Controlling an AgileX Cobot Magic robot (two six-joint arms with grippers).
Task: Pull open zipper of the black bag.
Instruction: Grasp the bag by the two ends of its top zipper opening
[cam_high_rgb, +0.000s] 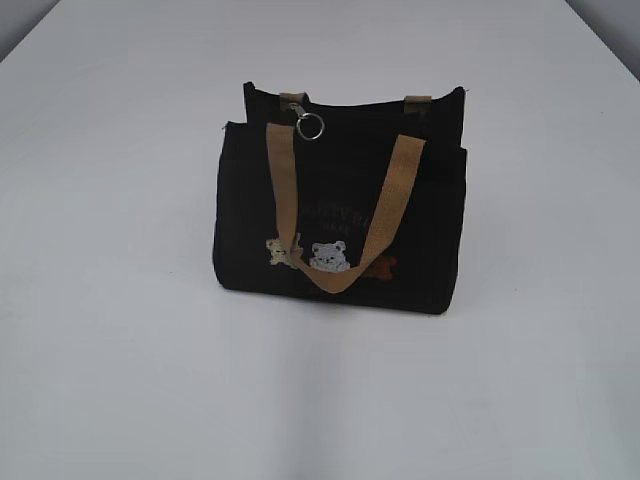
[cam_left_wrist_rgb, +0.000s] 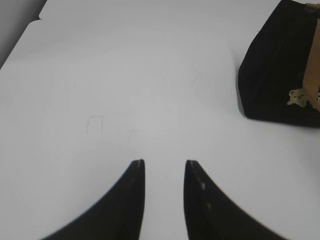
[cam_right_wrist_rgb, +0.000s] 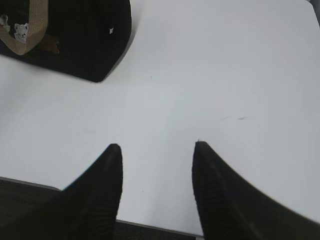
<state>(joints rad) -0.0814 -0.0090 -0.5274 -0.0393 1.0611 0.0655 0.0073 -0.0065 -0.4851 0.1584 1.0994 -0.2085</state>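
The black bag (cam_high_rgb: 340, 210) stands upright mid-table, its tan handle hanging over the front above little bear patches. At its top left the zipper's silver ring (cam_high_rgb: 311, 127) hangs from the pull; the zipper line itself is hard to make out. Neither arm shows in the exterior view. In the left wrist view my left gripper (cam_left_wrist_rgb: 164, 165) hovers open over bare table, with the bag (cam_left_wrist_rgb: 275, 75) far off at the upper right. My right gripper (cam_right_wrist_rgb: 157, 147) is open near the table's front edge, and the bag (cam_right_wrist_rgb: 75, 35) lies at the upper left.
A white table (cam_high_rgb: 120, 350) surrounds the bag on all sides. Its front edge (cam_right_wrist_rgb: 150, 227) runs just under my right gripper's fingers. The table's far left corner (cam_left_wrist_rgb: 40, 17) shows in the left wrist view.
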